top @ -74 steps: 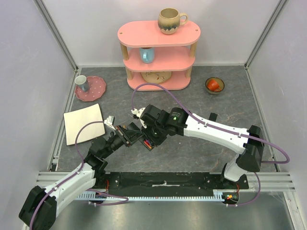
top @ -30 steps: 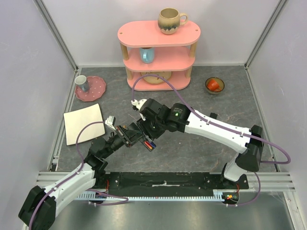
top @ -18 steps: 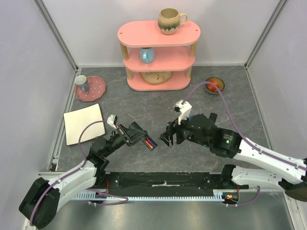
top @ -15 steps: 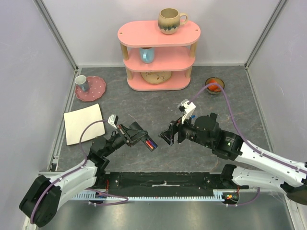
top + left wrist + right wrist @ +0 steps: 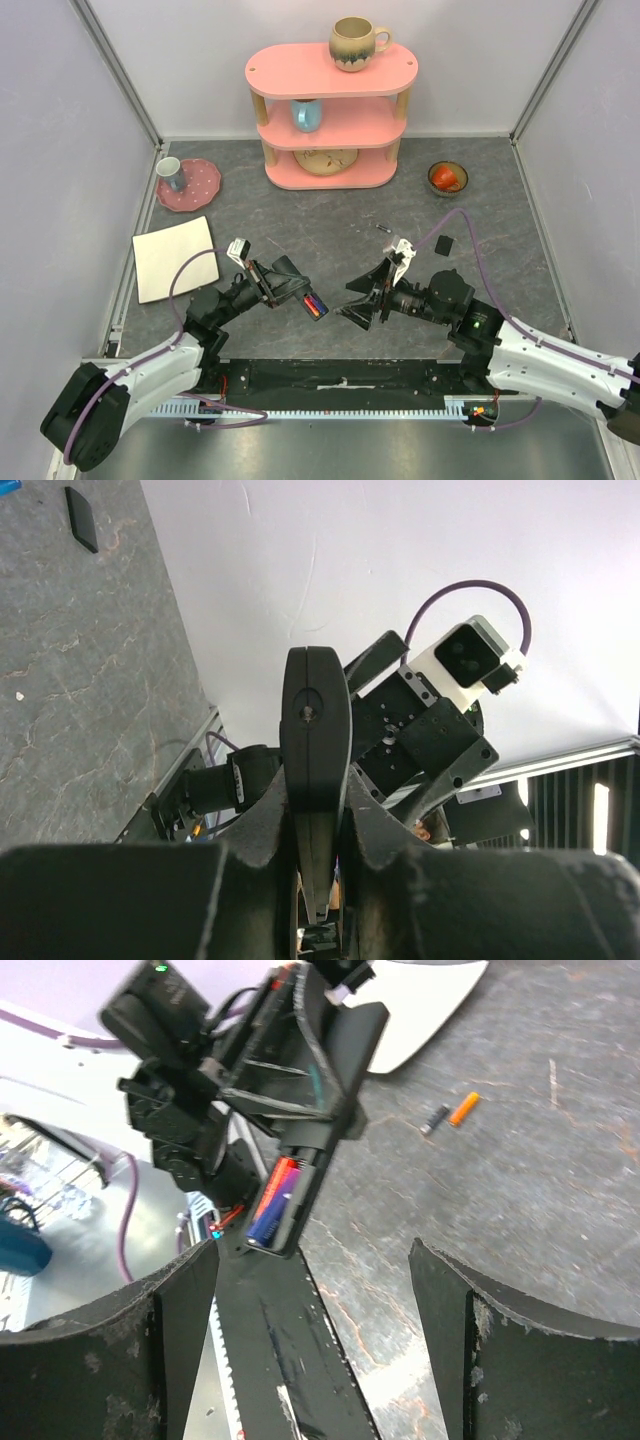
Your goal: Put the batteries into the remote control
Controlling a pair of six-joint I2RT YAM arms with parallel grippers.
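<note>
Top view: the left gripper (image 5: 290, 287) pinches the remote control (image 5: 312, 300), which juts out past its fingertips. The right gripper (image 5: 362, 308), spread wide, faces it nearby.

Left wrist: the remote stands edge-on between the pressed fingers (image 5: 375, 825).

Right wrist: red and blue batteries (image 5: 272, 1203) sit in the remote, ahead of the spread fingers (image 5: 90, 1360). An orange battery (image 5: 462, 1109) lies farther beyond.

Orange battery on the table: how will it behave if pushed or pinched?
Lying on its side, the orange battery is a smooth cylinder, so a sideways push would probably roll it. It looks rigid and likely light. The dark battery lies close by its end, so a wide grasp might knock both.
</note>
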